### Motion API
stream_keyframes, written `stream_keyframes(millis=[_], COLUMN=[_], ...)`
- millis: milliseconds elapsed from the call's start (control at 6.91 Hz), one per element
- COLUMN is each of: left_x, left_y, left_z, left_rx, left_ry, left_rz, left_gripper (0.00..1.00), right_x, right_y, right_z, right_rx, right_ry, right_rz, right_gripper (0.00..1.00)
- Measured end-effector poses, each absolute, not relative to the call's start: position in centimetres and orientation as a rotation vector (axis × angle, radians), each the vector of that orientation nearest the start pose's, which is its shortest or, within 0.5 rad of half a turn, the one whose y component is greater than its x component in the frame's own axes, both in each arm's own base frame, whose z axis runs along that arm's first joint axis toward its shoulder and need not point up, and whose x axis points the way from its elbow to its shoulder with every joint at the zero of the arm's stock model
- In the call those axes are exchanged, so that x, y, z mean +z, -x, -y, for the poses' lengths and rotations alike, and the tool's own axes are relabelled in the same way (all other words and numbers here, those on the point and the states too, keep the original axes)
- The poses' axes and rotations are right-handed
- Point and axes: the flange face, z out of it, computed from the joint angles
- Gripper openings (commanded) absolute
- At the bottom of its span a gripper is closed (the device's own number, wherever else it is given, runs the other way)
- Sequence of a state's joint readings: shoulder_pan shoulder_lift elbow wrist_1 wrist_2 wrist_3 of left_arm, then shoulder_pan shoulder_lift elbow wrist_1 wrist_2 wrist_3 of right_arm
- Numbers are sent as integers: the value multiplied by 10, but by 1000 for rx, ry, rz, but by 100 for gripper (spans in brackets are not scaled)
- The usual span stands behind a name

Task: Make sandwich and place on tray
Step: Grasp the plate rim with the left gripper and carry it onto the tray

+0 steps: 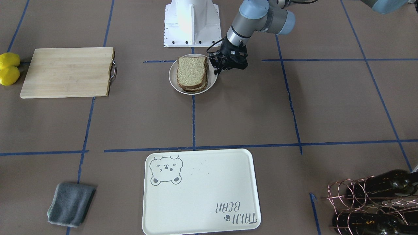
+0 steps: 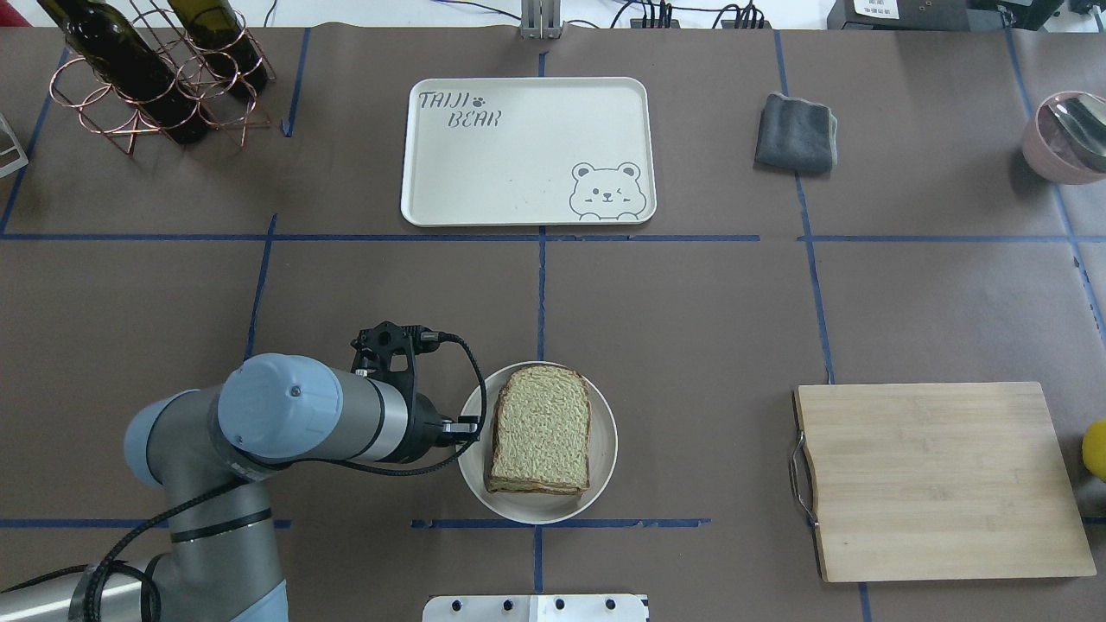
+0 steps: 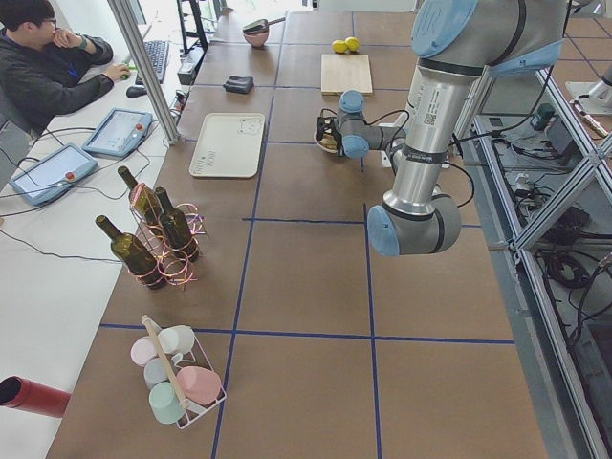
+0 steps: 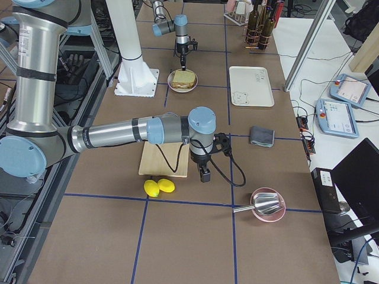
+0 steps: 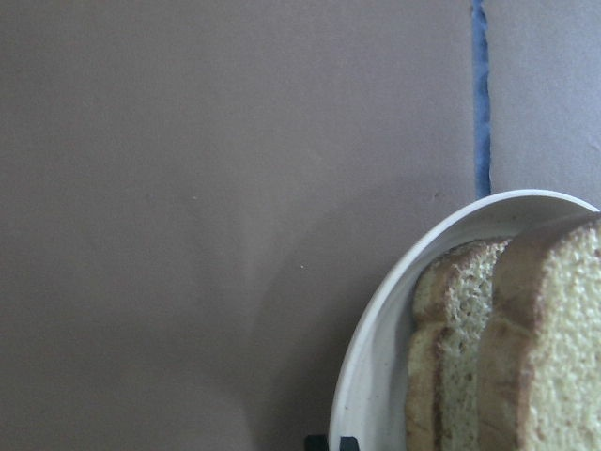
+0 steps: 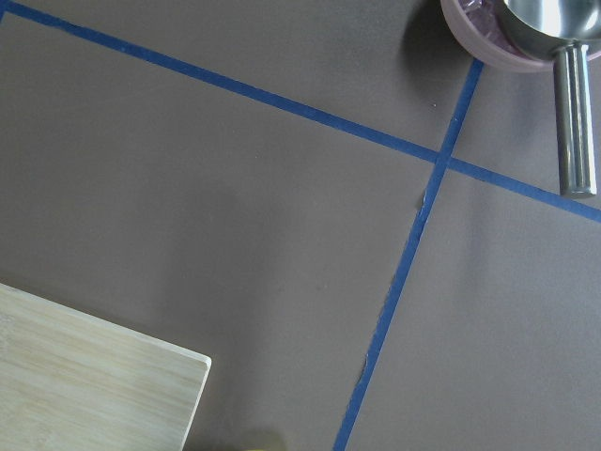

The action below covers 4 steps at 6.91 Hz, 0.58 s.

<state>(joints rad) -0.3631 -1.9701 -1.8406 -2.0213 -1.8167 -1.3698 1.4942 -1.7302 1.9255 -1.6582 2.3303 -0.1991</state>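
The sandwich (image 1: 192,73), two stacked slices of speckled tan bread, lies on a round white plate (image 1: 173,80) near the robot's base. It also shows in the overhead view (image 2: 542,428) and the left wrist view (image 5: 526,357). No egg shows. My left gripper (image 1: 217,71) points down at the plate's rim (image 2: 605,466), on the robot's left of it, and is closed on the rim. The cream bear tray (image 1: 202,195) lies bare across the table (image 2: 518,164). My right gripper (image 4: 204,176) hangs past the cutting board's corner. I cannot tell whether it is open or shut.
A wooden cutting board (image 2: 937,479) lies on the robot's right, with two lemons (image 1: 9,68) beyond it. A grey cloth (image 2: 797,132) lies beside the tray. A wire rack of wine bottles (image 2: 155,78) stands at the far left, and a pink bowl with a metal scoop (image 2: 1067,134) at the far right.
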Motion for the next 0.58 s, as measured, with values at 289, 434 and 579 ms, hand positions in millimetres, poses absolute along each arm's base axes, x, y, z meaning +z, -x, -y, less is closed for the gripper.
stream_keyframes(millis=[289, 434, 579], left_x=[247, 236, 227], left_y=[-480, -460, -444], left_z=[383, 422, 467], left_rx=[-7, -35, -60], left_ry=[-121, -128, -128], left_rz=[-1167, -1182, -1187], left_gripper=[0, 0, 0], right_x=[567, 567, 567], right_y=[-32, -32, -32], right_z=[428, 428, 428], right_rx=[-302, -302, -302], right_ry=[-150, -150, -150], right_rz=[754, 754, 754], right_gripper=[100, 100, 100])
